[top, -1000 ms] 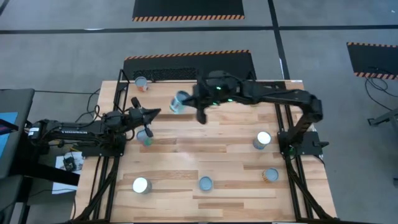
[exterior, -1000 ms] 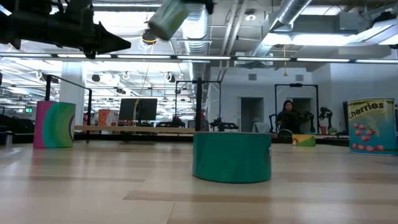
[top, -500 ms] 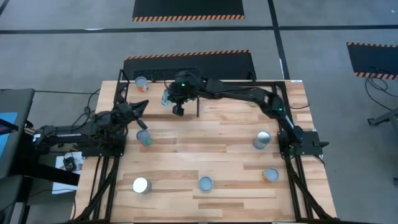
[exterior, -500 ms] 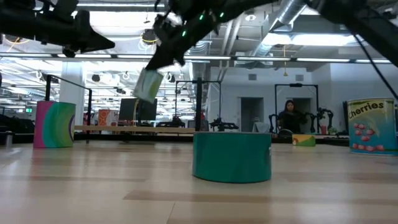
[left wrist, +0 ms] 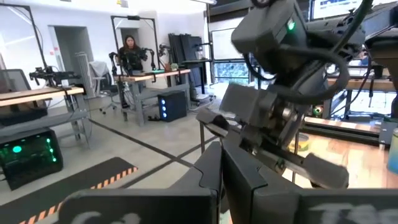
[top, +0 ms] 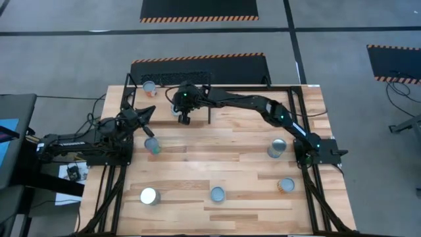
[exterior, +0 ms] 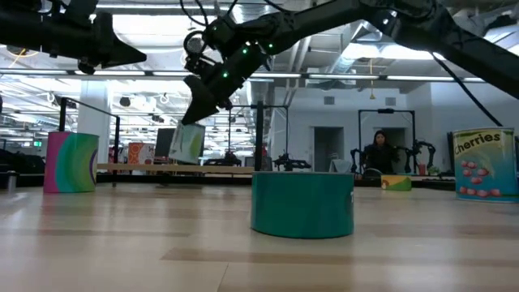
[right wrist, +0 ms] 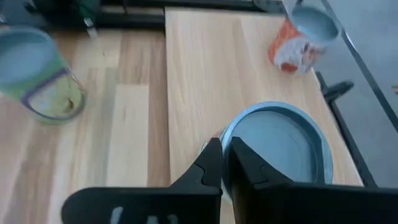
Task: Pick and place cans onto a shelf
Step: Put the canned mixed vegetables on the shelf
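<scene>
On the plank table (top: pixel 230 164), a pink can (exterior: pixel 486 165) reads "cherries". The right gripper (top: pixel 183 108) clasps a pale-topped green can (right wrist: pixel 277 149) above the wooden shelf (right wrist: pixel 224 56). The left gripper (top: pixel 146 113) waits clenched nearby.

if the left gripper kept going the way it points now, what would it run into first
Probably the right gripper, which holds a can over the shelf. The left gripper points that way, but their relative heights are unclear.
</scene>
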